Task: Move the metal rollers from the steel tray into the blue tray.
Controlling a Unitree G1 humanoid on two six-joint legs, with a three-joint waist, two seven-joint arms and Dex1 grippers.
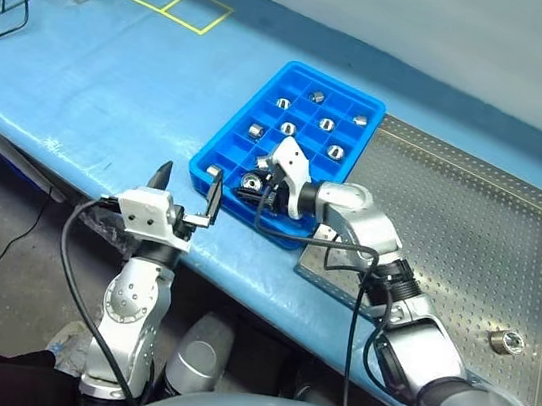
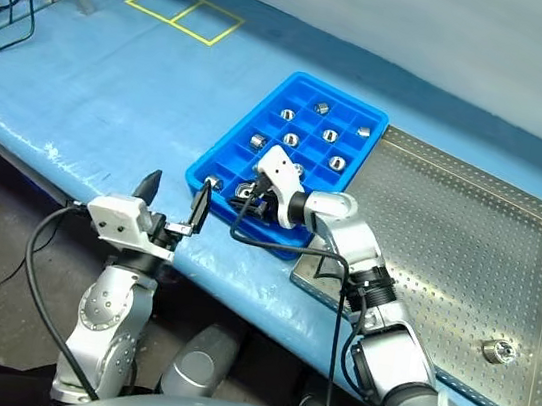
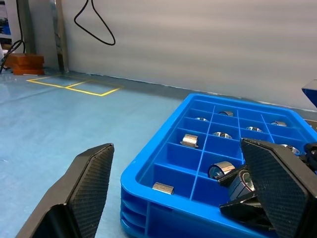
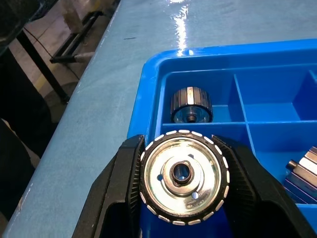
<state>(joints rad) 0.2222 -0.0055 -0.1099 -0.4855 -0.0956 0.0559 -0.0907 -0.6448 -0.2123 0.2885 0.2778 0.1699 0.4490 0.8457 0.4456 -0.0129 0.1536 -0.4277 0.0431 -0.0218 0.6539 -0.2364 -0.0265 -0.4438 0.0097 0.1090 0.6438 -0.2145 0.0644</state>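
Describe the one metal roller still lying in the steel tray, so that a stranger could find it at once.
Start at the steel tray, the grey perforated sheet beside the blue tray. Near its front right corner lies a single metal roller. Every other roller sits in a blue compartment or the right gripper; this one lies alone on bare metal.

Some cells of the blue tray [image 1: 220,147] hold rollers [image 1: 326,125]; the steel tray [image 1: 468,241] lies nearly bare beside it.

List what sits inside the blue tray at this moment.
The blue tray holds about ten metal rollers, one per compartment, several compartments bare. The right gripper holds one more roller over the near row; its arm covers the compartments beneath.
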